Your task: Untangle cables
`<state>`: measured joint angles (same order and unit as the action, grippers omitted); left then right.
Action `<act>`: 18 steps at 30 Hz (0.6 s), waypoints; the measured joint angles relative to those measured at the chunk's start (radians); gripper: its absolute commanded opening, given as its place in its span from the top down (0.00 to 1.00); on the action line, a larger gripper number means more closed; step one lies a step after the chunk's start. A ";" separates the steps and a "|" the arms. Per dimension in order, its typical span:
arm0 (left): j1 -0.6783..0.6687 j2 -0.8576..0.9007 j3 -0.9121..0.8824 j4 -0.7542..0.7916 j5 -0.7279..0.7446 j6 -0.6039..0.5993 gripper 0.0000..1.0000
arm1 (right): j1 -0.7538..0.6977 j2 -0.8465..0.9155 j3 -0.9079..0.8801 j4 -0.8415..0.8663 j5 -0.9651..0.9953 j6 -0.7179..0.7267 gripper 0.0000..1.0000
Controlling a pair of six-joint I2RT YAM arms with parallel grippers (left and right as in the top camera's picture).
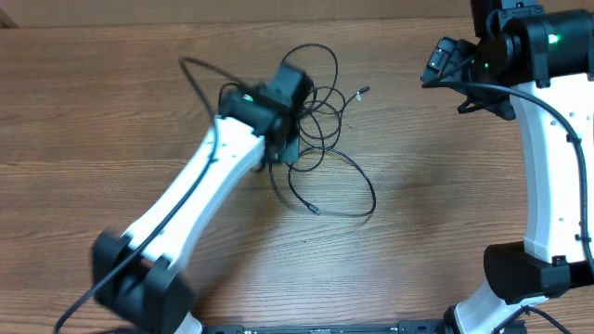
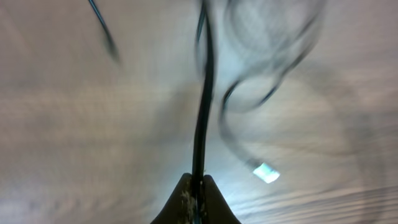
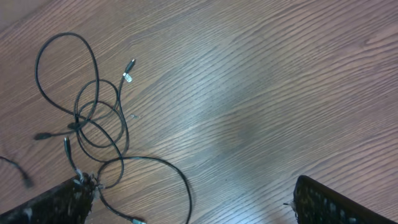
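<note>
The cables (image 1: 320,111) are lying in one black tangle near the middle of the table (image 1: 111,111). Small coils are bunching at its far end and one wide loop (image 1: 357,181) is sweeping out toward the near right, so the heap's long axis is running from far left to near right. One loose end with a black plug (image 1: 362,91) is pointing toward the far right. A second end (image 1: 314,210) is pointing toward the near side, just inside the wide loop.

The left gripper (image 2: 196,182) is sitting over the left edge of the tangle. The overhead view is hiding its tips under the wrist body. The left wrist view, though blurred, is showing its two fingers (image 2: 214,205) pressing together on a single black strand (image 2: 202,106), which is running straight away from them.

The right gripper (image 1: 444,63) is hanging at the far right, well apart from the cables. Only its own wrist view is showing its dark pads (image 3: 329,202) spreading wide and gripping nothing. That view is also showing the overlapping coils more sharply than the overhead one.
</note>
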<state>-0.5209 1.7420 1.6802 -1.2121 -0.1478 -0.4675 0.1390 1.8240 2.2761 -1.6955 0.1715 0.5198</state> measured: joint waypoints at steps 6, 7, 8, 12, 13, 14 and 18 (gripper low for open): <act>0.006 -0.188 0.280 -0.004 0.021 -0.001 0.96 | 0.000 0.000 0.000 0.001 0.000 0.000 0.00; 0.006 -0.214 0.299 -0.004 0.030 -0.005 0.96 | 0.000 0.000 0.000 0.000 0.000 0.000 0.00; 0.006 -0.237 0.310 -0.007 0.037 -0.010 0.96 | 0.000 0.000 0.000 0.000 0.000 0.000 0.00; 0.006 -0.282 0.318 -0.039 0.047 -0.060 0.96 | 0.000 0.000 0.000 0.000 0.000 0.000 0.00; 0.006 -0.281 0.318 -0.045 0.050 -0.082 0.96 | 0.000 0.000 0.000 0.000 0.000 0.000 0.00; 0.006 -0.275 0.318 -0.052 0.051 -0.106 0.96 | 0.000 0.000 0.000 0.000 0.000 0.000 0.00; 0.006 -0.255 0.318 -0.052 0.055 -0.176 0.96 | 0.000 0.000 0.000 0.052 -0.021 0.012 0.00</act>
<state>-0.5144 1.4872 1.9980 -1.2644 -0.0933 -0.6434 0.1390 1.8240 2.2757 -1.6436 0.1505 0.5316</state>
